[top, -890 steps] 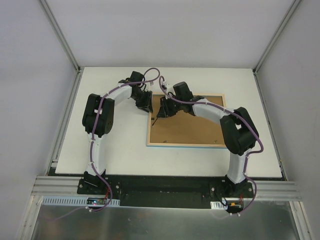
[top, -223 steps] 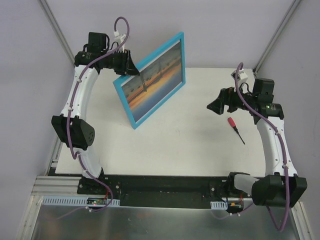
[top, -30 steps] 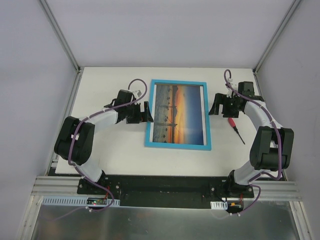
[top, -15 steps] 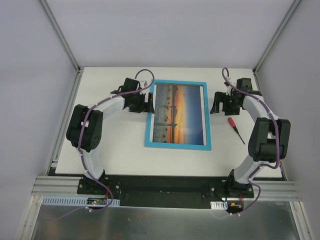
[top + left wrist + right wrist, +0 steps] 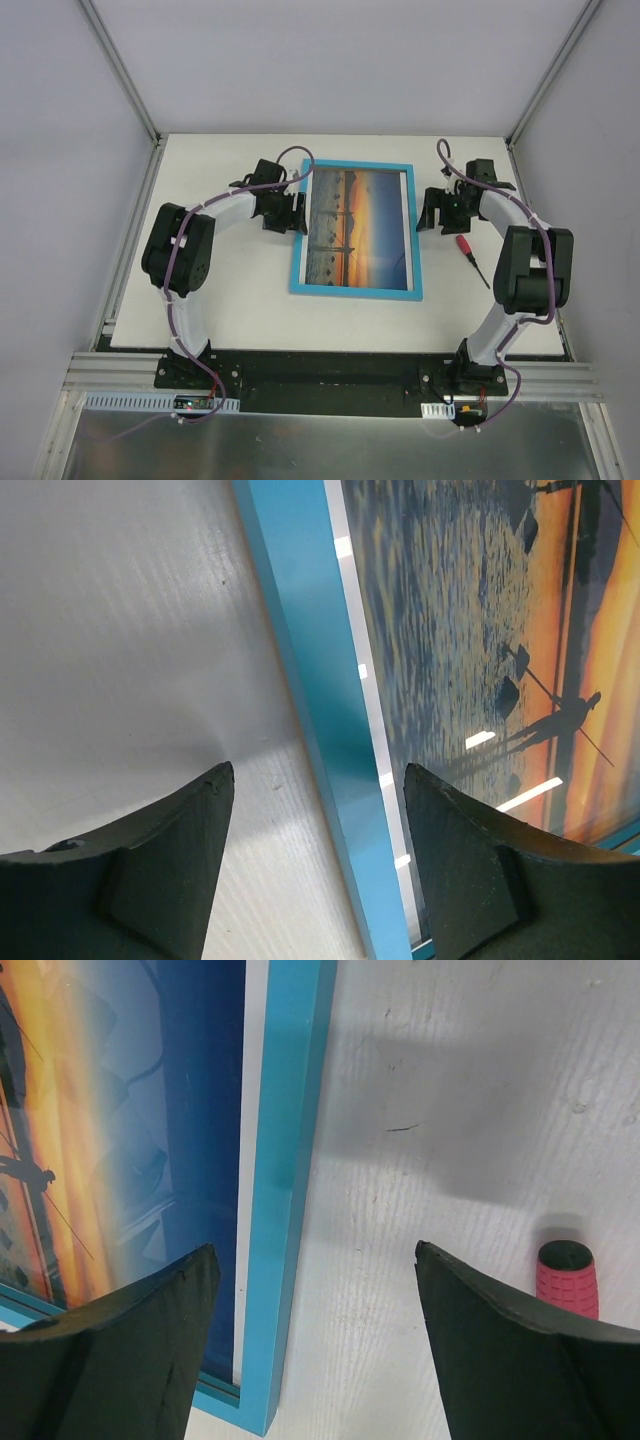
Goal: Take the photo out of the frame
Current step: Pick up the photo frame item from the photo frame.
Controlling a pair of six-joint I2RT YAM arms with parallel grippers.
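Note:
The frame [image 5: 355, 291] lies face up on the white table, turquoise border around the sunset photo [image 5: 360, 225]. My left gripper [image 5: 297, 213] sits at the frame's left edge, open. In the left wrist view its gripper [image 5: 315, 775] straddles the turquoise border [image 5: 300, 630], with one finger over the table and the other over the photo [image 5: 470, 610]. My right gripper [image 5: 425, 215] is open at the frame's right edge. In the right wrist view it [image 5: 315, 1248] straddles that border [image 5: 285, 1160], one finger above the photo [image 5: 120, 1110], the other above bare table.
A red-handled screwdriver [image 5: 472, 258] lies on the table just right of the frame, beside the right arm; its handle end [image 5: 567, 1278] shows by the right finger. Metal posts and grey walls close in the table at back and sides.
The left gripper slid toward the back along the frame's left edge and its jaws narrowed somewhat. The right jaws narrowed a little; the frame stayed put.

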